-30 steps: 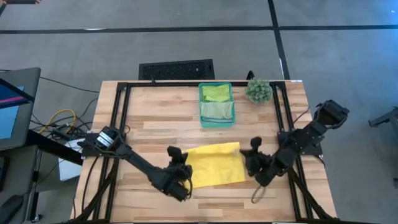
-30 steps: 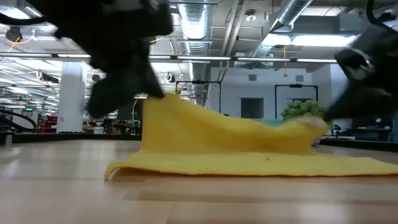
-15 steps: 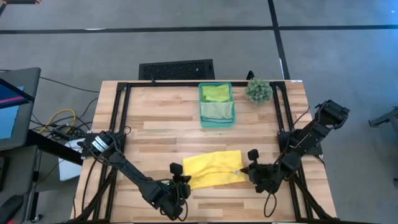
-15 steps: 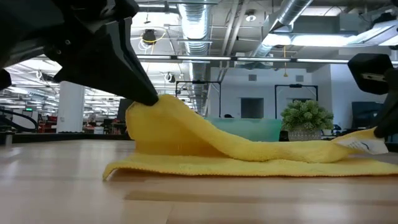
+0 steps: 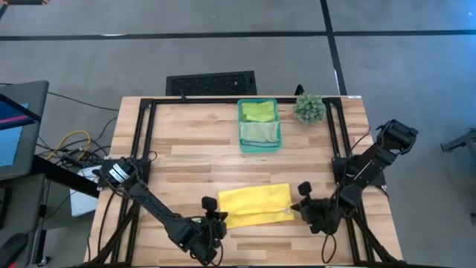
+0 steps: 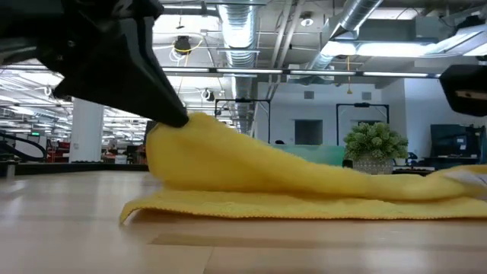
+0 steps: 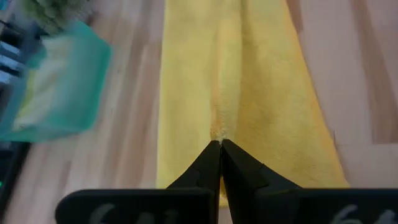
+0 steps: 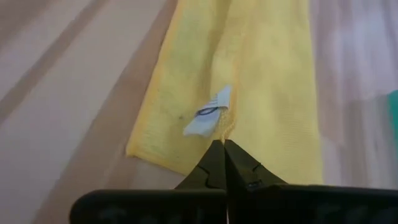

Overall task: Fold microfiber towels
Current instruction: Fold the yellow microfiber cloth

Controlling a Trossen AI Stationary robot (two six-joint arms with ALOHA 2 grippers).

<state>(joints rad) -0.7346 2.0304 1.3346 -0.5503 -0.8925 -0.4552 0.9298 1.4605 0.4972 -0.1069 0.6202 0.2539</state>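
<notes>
Since a second ago your yellow towel [image 5: 253, 205] has gone from partly lifted in both hands to doubled over near the table's [image 5: 193, 149] front edge. Left hand [image 7: 220, 148] clenched on its left edge, right hand [image 8: 222, 145] clenched beside the white tag [image 8: 207, 113]. Teal bin [image 5: 259, 124] with two green towels [image 5: 258, 112] and plant [image 5: 309, 108] sit well behind, nothing between.

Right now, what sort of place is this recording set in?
Likely an industrial lab or open workshop: a wooden workbench on a black frame, exposed ceiling ducts with strip lights, and grey concrete floor around the table.
</notes>
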